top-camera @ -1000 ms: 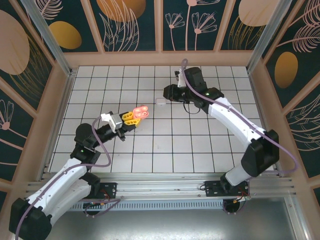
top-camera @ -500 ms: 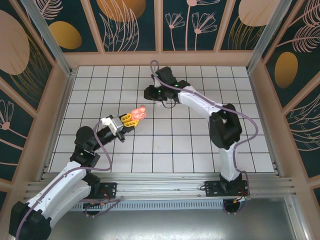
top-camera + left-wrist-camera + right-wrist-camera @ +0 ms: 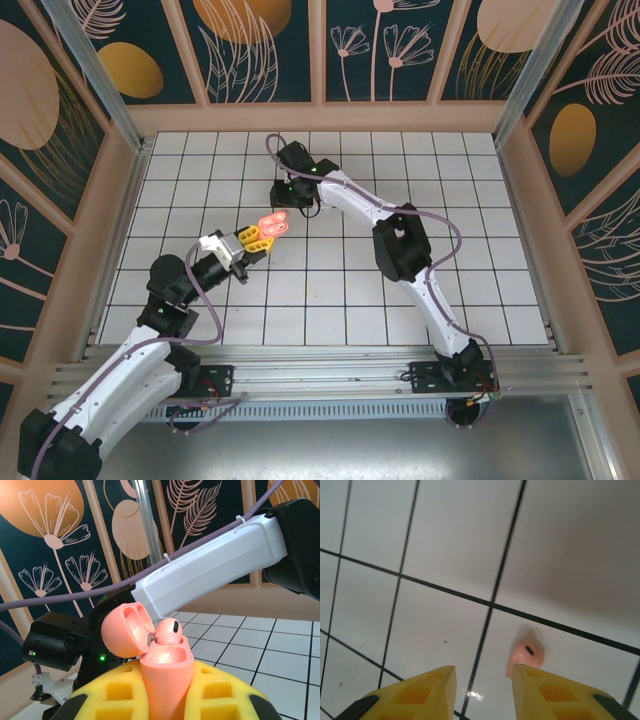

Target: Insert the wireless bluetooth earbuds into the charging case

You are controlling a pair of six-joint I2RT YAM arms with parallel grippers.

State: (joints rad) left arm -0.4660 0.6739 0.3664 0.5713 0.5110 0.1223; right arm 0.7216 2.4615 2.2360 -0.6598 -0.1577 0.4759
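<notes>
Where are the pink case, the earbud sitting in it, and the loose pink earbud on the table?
pink case (image 3: pixel 165 680): left wrist view, front of its body.
seated earbud (image 3: pixel 169 630): left wrist view, its rounded top.
loose earbud (image 3: pixel 524 657): right wrist view, middle of its body.

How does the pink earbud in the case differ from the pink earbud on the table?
The earbud in the case sits in the open pink charging case, held by the left gripper; the earbud on the table lies loose on a white tile. The first is nested; the second lies untouched ahead of the open right gripper. Both are pink with a dark mark.
</notes>
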